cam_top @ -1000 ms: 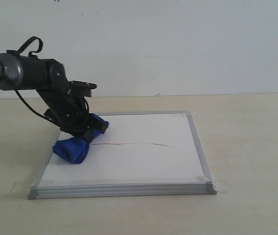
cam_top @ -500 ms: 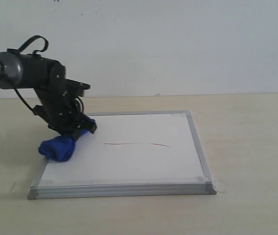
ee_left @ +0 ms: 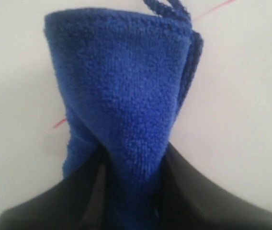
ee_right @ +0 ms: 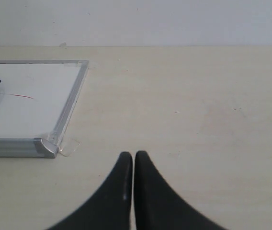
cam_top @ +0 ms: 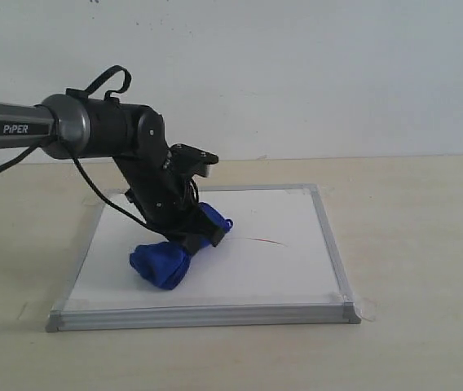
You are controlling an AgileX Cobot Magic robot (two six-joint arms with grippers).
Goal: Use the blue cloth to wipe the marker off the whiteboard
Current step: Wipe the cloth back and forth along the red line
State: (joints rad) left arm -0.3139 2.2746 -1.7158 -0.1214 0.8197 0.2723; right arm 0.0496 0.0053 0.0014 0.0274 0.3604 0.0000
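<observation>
Between the fingers of the left pincer, which are clamped on it, the blue cloth is squeezed to a narrow waist. It flares out past the fingertips into a fluffy, royal-blue bundle with a looped pile and a thin hemmed edge at its far end. The bundle is pressed down on the whiteboard, directly under the pincer, and lies across the marker line. That line is thin and dark red. One short stretch of it runs out from the cloth toward the silver-grey frame, and the left wrist view shows a small stub on the cloth's other side. The cloth hides the part between them. The fingertips are buried in the folds, so their pads cannot be made out. The black arm carrying the pincer is cut off at the picture's edge. Well away from this pincer, the right pincer has its fingers pressed together with nothing between them, above the pale wooden table near a grey corner cap of the board.
</observation>
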